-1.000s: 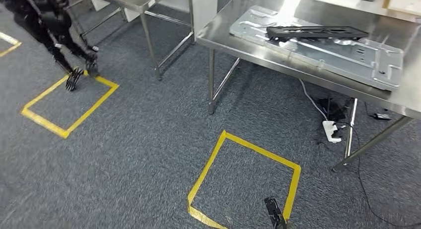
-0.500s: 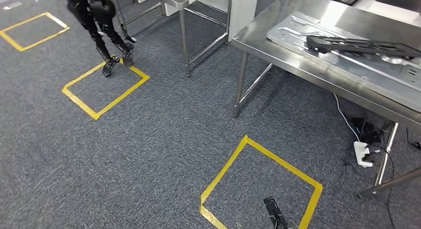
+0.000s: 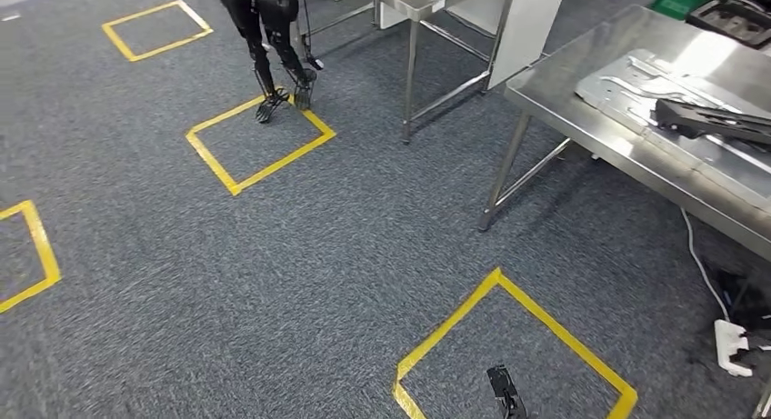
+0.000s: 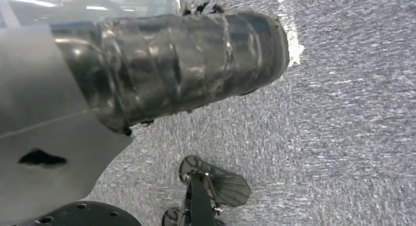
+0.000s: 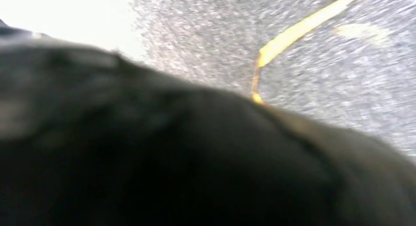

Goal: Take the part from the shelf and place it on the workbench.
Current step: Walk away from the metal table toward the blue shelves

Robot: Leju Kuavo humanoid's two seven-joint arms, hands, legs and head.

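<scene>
carpet (image 3: 273,283) grey across the head view, with yellow tape squares (image 3: 259,144) at upper left, left edge and bottom centre. workbench (image 3: 582,92), steel, at upper right of the frame; on it a flat grey metal plate (image 3: 636,87) and, lying across the plate, a long black part (image 3: 714,121), near the right edge. second steel table (image 3: 427,1) at top centre. another dark legged robot (image 3: 273,37) stands at top, its feet on the corner of a tape square. white power strip (image 3: 732,346) and cables on the floor at lower right, under the workbench. small dark piece (image 3: 505,396) at bottom centre, inside the nearest tape square; cannot tell what it is.

left wrist view: left hand (image 4: 176,64) seen as a dark ribbed cover over carpet, fingers hidden; cannot tell how open it is or whether it holds anything.

right wrist view: right hand (image 5: 196,157) a dark blur over carpet and a yellow tape line (image 5: 294,35); state cannot be told.
</scene>
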